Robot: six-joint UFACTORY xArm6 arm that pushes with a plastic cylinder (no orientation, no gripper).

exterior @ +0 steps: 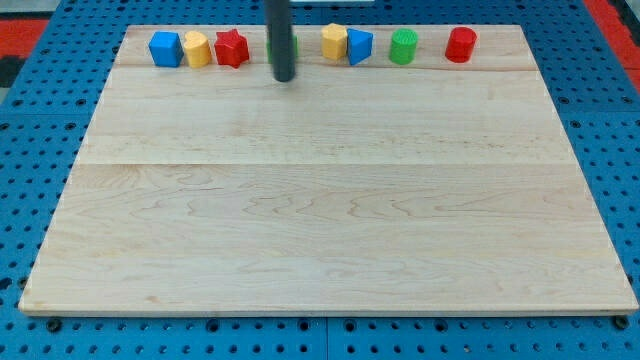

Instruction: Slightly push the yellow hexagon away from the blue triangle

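Note:
The yellow hexagon stands near the view's top, just right of centre, touching the blue triangle on its right. My tip is on the board below and to the left of the yellow hexagon, apart from it. The rod hides most of a green block behind it. No block touches my tip as far as I can see.
Along the view's top edge stand a blue cube, a yellow heart, a red star, a green cylinder and a red cylinder. The wooden board lies on a blue pegboard.

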